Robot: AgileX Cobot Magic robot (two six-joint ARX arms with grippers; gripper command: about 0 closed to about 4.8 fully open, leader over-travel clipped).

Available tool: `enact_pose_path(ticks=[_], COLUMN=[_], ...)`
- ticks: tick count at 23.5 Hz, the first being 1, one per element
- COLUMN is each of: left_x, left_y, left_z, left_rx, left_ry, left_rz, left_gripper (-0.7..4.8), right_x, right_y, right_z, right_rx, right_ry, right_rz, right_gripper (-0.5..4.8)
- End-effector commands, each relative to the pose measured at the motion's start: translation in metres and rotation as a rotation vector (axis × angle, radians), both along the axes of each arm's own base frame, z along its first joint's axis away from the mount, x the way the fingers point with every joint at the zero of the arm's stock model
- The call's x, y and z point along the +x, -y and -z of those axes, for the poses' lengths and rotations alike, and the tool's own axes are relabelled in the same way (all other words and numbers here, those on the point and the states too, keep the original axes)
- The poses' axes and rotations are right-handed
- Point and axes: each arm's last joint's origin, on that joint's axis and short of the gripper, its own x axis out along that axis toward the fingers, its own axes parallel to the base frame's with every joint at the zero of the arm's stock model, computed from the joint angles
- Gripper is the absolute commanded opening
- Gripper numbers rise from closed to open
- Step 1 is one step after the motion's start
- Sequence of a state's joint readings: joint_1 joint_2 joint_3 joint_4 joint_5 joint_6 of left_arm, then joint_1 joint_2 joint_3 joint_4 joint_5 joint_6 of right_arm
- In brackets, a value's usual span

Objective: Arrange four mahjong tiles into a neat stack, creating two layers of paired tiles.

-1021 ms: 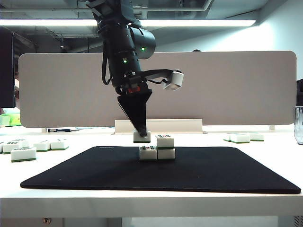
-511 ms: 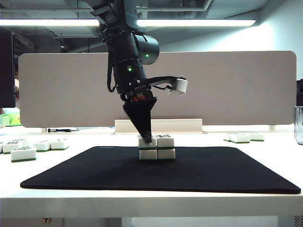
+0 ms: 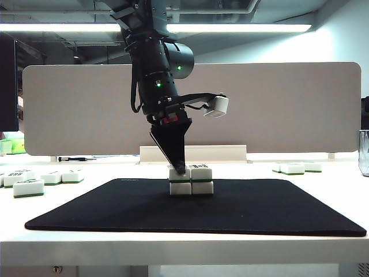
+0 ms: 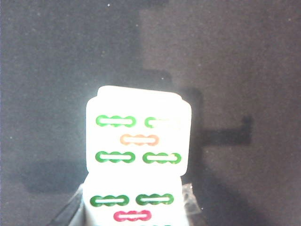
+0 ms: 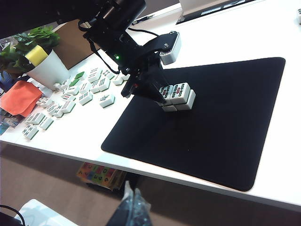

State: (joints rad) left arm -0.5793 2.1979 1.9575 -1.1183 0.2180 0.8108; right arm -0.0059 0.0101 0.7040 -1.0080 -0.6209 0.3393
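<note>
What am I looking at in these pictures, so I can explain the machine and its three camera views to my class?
This is a robot with two arms, each ending in a two-finger end effector. One picture is from a camera facing the white table; the other two are from cameras on the wrists. On the table lies a flat black mat, where four cream-white, green-backed mahjong tiles form a stack, two wide and two high. The left end effector points down, closed on the upper left tile; its wrist camera looks down on that tile's printed face. The right end effector is the dark blurred shape in its own wrist picture, back from the mat; it is closed, holding nothing. Spare tiles lie beside the mat.
</note>
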Motion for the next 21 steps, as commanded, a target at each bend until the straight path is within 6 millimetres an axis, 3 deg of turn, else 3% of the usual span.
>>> enact_pose_path(ticks=[1,11,13,15,18,21], left_x=[-0.001,-0.005,-0.007,-0.009,-0.01,-0.011], left_y=[0.001,-0.001,-0.001,-0.002,-0.003,-0.01], left_z=[-0.001,-0.004,-0.011,-0.019,-0.024,-0.025], left_rx=[-0.008,0.008,-0.003,-0.016,-0.021,0.112], left_ry=[-0.01,-0.044,-0.032,-0.013,0.0,0.036], left_rz=[-0.022,-0.047,-0.055,-0.054,-0.059,-0.15], left_gripper=[2.82,2.83,2.85,3.24,3.24,3.23], right_x=[-0.002,-0.002,-0.002,-0.002,-0.002,-0.002], right_y=[0.0,0.0,0.0,0.0,0.0,0.0], right_z=[-0.002,-0.002,-0.002,-0.002,-0.002,-0.002], right_rx=[-0.003,-0.003,-0.003,-0.003,-0.003,-0.003], right_ry=[0.029,0.032,0.032,0.032,0.031,0.031], right_rz=[0.0,0.0,0.0,0.0,0.0,0.0], right_gripper=[-0.01,-0.01,-0.01,-0.01,-0.01,-0.01])
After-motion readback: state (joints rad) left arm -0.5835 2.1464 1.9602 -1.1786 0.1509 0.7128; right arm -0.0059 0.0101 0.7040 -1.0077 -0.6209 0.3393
